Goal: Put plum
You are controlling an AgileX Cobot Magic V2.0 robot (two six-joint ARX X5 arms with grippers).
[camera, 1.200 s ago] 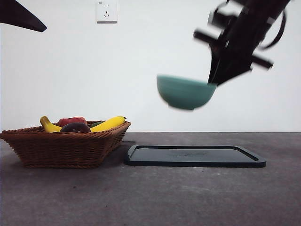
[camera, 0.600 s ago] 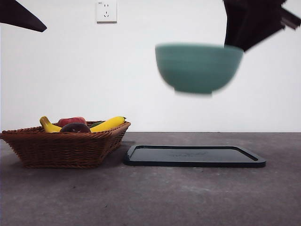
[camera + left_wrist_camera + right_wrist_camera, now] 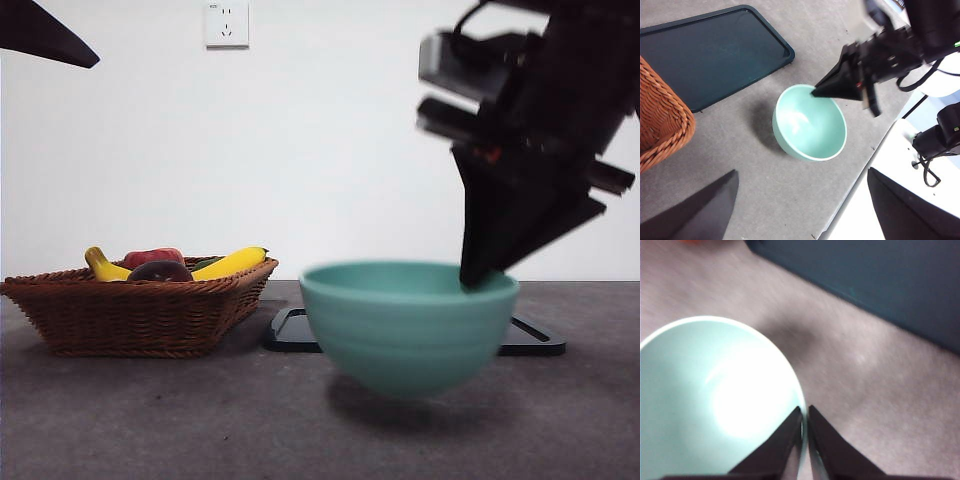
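Bowl: teal bowl [image 3: 408, 325] just above table, right gripper [image 3: 478, 275] clamped on its 3 o'clock rim.
Left gripper [image 3: 800, 210]: apart, waiting.
Left: plum [image 3: 160, 271] sits in basket [image 3: 140, 315].

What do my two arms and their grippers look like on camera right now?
The right gripper has two matte black jaws tapering to wedge-shaped points. Its arm is black and blocky, with crossbars, looping black cables, a small green light and a red spot near the wrist. The left gripper shows two broad, plain black jaws without visible markings.
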